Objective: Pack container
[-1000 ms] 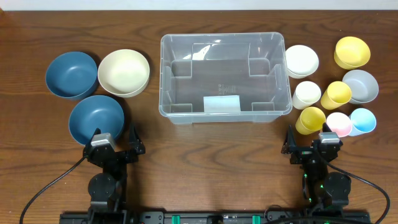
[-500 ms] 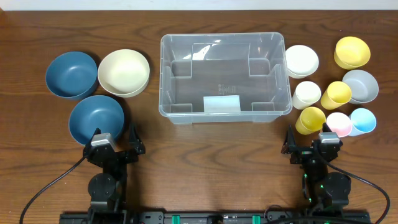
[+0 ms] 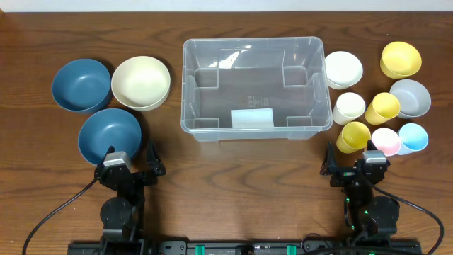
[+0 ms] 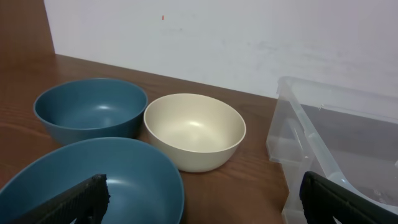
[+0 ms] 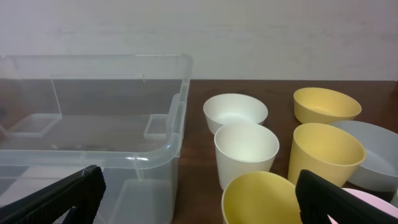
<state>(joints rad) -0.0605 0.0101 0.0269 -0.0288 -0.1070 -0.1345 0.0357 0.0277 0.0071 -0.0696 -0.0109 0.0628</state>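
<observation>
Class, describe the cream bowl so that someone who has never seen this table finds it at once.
Find the central clear container, then look just left of it, where three bowls sit. The cream bowl is nearest the container, and its two neighbours are blue bowls.

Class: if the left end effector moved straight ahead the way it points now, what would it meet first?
Probably the white wall behind the table: the left end effector points nearly level, above the bowls, though depth is hard to judge.
</observation>
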